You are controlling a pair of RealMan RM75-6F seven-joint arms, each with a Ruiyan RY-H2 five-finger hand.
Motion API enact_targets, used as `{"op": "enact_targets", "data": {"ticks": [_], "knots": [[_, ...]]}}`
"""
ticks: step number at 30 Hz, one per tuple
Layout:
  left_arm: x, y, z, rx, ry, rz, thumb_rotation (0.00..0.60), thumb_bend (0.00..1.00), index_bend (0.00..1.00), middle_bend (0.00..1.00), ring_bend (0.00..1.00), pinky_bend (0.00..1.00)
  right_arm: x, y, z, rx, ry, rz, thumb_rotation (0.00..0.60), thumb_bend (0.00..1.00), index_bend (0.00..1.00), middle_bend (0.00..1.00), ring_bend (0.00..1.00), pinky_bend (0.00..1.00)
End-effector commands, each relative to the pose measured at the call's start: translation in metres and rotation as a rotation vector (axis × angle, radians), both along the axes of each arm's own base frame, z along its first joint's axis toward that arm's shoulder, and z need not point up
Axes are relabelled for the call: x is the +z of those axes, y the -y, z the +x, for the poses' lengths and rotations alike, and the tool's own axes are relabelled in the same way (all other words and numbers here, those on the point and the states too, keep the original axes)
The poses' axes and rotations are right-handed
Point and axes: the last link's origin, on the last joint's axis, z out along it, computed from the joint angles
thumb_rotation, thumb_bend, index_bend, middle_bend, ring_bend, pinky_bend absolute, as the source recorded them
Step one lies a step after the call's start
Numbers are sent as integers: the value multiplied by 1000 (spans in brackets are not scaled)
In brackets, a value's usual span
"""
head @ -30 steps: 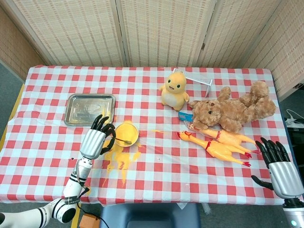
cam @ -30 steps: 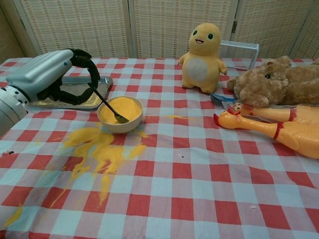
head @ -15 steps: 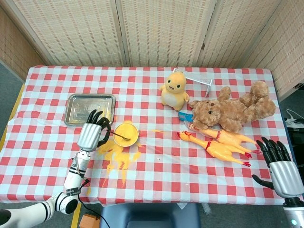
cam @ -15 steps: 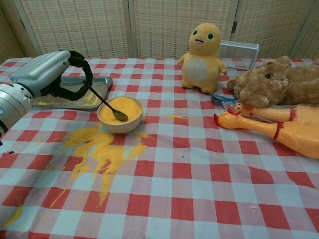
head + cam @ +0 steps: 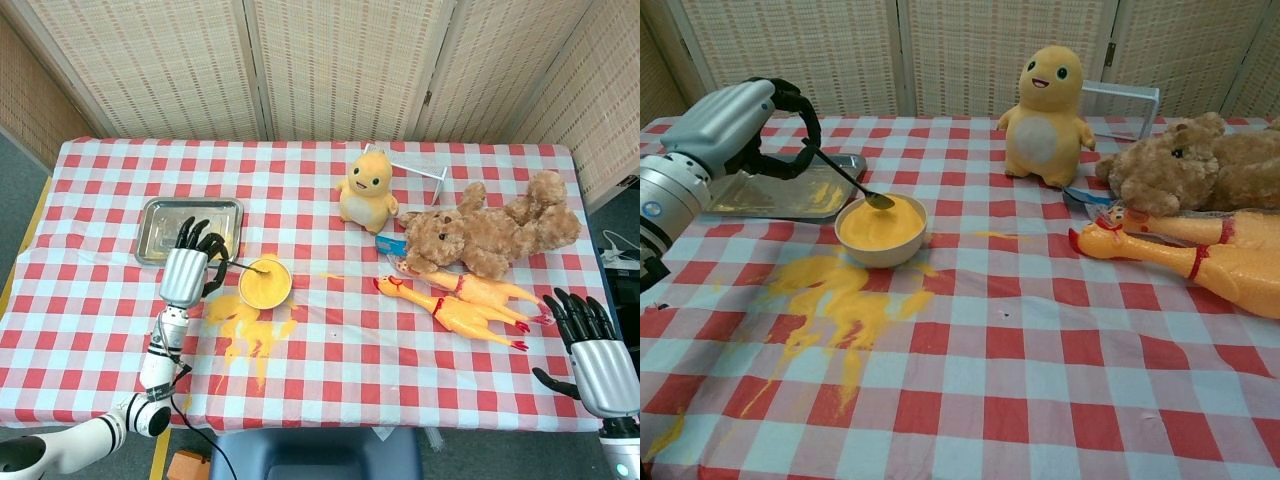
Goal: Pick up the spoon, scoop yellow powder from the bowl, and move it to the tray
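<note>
My left hand [image 5: 725, 125] [image 5: 188, 265] grips the dark handle of the spoon [image 5: 845, 180], whose head hangs just above the far rim of the bowl [image 5: 880, 228] [image 5: 265, 283] with a little yellow powder on it. The white bowl is full of yellow powder. The metal tray [image 5: 189, 228] [image 5: 790, 192] lies just beyond the hand, to the bowl's far left, with yellow streaks in it. My right hand [image 5: 592, 350] hovers open at the table's near right corner, holding nothing; the chest view does not show it.
Spilled yellow powder [image 5: 835, 305] [image 5: 250, 335] covers the cloth in front of the bowl. A yellow plush figure [image 5: 1048, 100], a teddy bear [image 5: 1200, 160] and rubber chickens [image 5: 1200, 260] lie to the right. A small metal rack [image 5: 420, 170] stands behind the plush figure.
My left hand has lifted the spoon out of the bowl and drawn back toward the tray. The right hand has stayed about where it was.
</note>
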Motion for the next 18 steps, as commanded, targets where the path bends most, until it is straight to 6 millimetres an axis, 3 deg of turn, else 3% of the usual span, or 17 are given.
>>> {"op": "enact_targets", "data": {"ticks": [1, 10, 18], "knots": [[2, 6, 5, -36, 12, 8, 600, 779, 845, 361, 111, 57, 0, 0, 0, 2, 0, 1, 600, 20, 0, 0, 0, 0], [13, 30, 9, -48, 55, -52, 600, 777, 845, 361, 110, 56, -1, -2, 2, 9, 1, 6, 600, 20, 0, 0, 0, 0], [16, 22, -7, 97, 96, -154, 600, 776, 845, 362, 111, 55, -1, -3, 3, 15, 3, 6, 600, 20, 0, 0, 0, 0]]}}
